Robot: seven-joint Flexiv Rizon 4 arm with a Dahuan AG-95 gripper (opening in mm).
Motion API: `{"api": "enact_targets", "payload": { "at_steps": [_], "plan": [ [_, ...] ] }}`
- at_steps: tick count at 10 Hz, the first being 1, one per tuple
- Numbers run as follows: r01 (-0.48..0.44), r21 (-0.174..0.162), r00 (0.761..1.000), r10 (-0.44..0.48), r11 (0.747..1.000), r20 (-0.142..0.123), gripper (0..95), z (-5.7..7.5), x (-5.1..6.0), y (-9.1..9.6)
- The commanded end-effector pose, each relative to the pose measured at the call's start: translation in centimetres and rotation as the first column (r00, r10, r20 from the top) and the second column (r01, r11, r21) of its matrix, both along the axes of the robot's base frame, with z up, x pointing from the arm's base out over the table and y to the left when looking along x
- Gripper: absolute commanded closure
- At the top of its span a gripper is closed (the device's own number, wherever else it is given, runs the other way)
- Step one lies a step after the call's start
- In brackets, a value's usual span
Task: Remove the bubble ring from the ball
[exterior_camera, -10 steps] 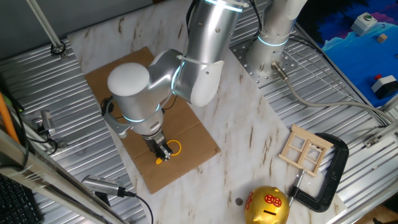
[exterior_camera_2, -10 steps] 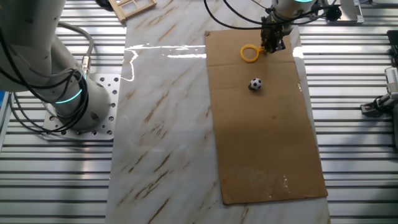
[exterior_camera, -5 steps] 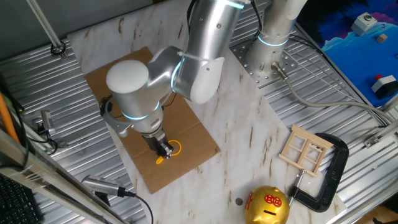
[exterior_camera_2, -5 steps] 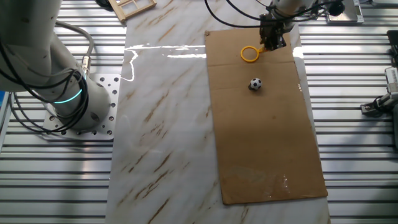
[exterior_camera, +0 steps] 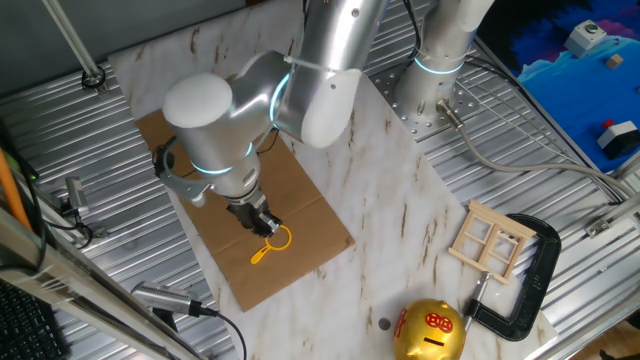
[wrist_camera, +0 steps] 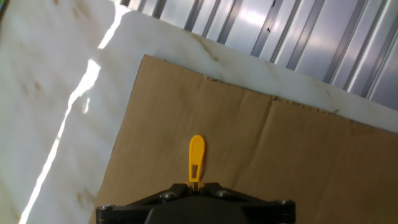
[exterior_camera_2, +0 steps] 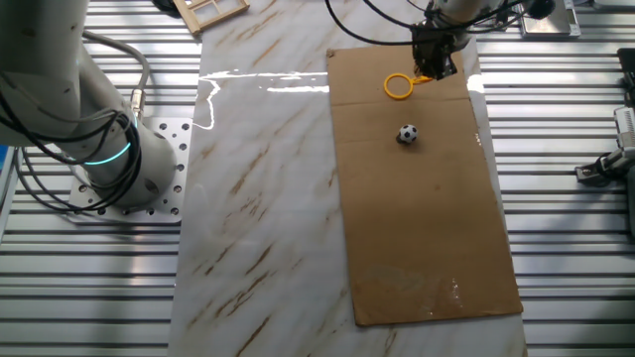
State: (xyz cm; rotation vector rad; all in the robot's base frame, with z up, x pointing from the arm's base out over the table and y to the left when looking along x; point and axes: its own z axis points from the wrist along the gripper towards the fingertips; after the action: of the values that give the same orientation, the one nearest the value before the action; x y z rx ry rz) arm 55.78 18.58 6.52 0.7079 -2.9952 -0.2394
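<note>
Rizon arm's fingers hang over the cardboard sheet on the marble counter, just above the bubble ring. In one fixed view the yellow ring lies flat on the cardboard directly below and slightly beyond the fingertips, hoop nearest the fingers, handle pointing away toward the sheet's near edge. The other fixed view puts the fingers at the handle end of the ring, hoop stretching off to one side of them; whether anything touches can't be told from here. The hand view shows only the ring's straight handle sticking out past the dark gripper body at the frame's bottom, w/ cardboard beneath it. The gripper is closed or closing.

The ball, b&w soccer pattern, sits on the cardboard well apart from the fingers and clear of the hoop, toward the sheet's middle. It is hidden in the first fixed view.

Off the sheet, far from the fingers: wooden window frame, black clamp, gold round bank
</note>
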Motion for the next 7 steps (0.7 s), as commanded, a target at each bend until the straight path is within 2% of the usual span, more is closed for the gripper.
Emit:
{"api": "enact_targets", "payload": {
  "at_steps": [1,7],
  "plan": [
    [0.005,-0.007,1.0,-0.005,1.0,-0.001,95.0,-0.1,0.19,0.07],
    [0.002,-0.015,1.0,-0.002,1.0,-0.001,95.0,-0.1,0.19,0.07]
  ]
}}
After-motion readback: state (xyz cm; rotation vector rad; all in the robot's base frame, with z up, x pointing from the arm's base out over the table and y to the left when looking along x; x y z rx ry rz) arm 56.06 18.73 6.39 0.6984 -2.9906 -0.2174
